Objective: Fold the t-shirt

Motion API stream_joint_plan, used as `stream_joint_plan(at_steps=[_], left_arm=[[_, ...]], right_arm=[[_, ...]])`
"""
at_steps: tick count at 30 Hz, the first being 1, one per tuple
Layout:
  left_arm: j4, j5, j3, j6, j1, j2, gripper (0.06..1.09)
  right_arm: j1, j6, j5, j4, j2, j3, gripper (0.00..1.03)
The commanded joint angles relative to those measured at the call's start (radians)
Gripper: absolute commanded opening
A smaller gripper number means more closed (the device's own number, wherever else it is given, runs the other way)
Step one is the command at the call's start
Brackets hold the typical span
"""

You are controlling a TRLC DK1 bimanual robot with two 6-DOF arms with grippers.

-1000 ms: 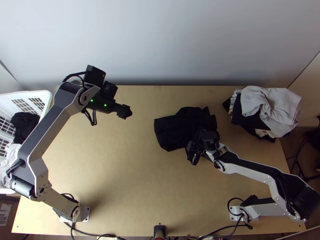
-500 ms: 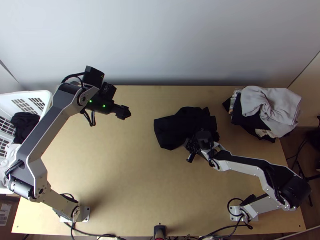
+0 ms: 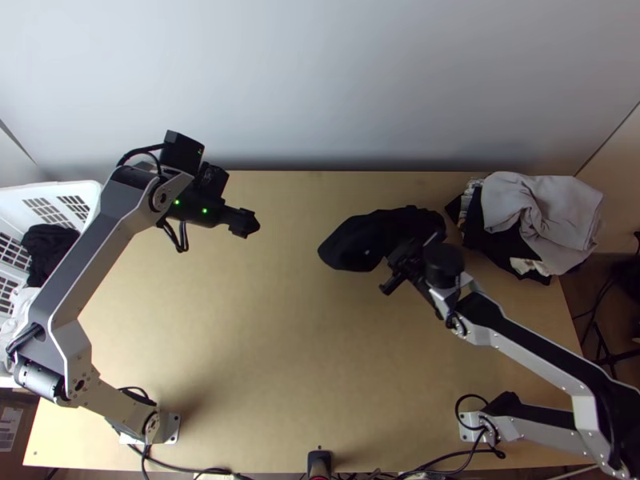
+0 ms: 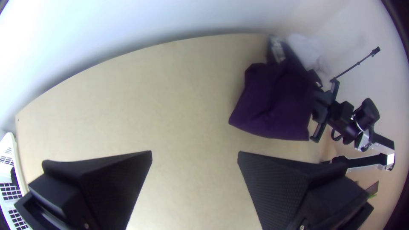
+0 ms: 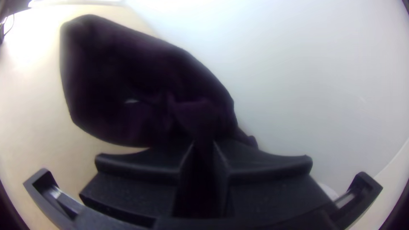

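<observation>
While the right gripper [image 3: 408, 262] pinches the dark t-shirt [image 3: 350, 238] | left gripper [image 3: 245, 223]: fingers [image 4: 283, 181] wide apart

Soft light — glare on the wall [image 4: 47, 47], faint shadows across the table [image 3: 232, 368], wrist views bent — corners dark
</observation>
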Motion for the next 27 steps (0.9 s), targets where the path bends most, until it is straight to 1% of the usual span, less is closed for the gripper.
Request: stream_joint_plan(at_steps=[1, 7, 14, 21, 23, 27], left_arm=[[-0.001, 0.000, 0.008, -0.007, 0.002, -0.015, 1.04], [-0.017, 0.000, 0.002, -0.007, 0.024, -0.041, 1.04], [-0.028, -0.002, -0.023, -0.007, 0.047, -0.074, 1.04], [-0.034, -0.009, -0.046, -0.006, 0.050, -0.092, 1.04], [-0.036, -0.009, -0.057, -0.007, 0.052, -0.097, 1.04], [-0.036, -0.011, -0.086, -0.007, 0.052, -0.110, 1.04]], right_arm=[[-0.067, 0.040, 0.013, -0.079, -0.124, 0.074, 0.03], [-0.181, 0.068, 0.013, -0.128, -0.190, 0.154, 0.03], [-0.412, 0.074, 0.008, -0.135, -0.218, 0.274, 0.03], [-0.716, 0.112, -0.136, -0.135, -0.195, 0.403, 0.03], [-0.816, 0.129, -0.198, -0.135, -0.162, 0.446, 0.03], [-0.954, 0.141, -0.293, -0.124, -0.073, 0.536, 0.03]])
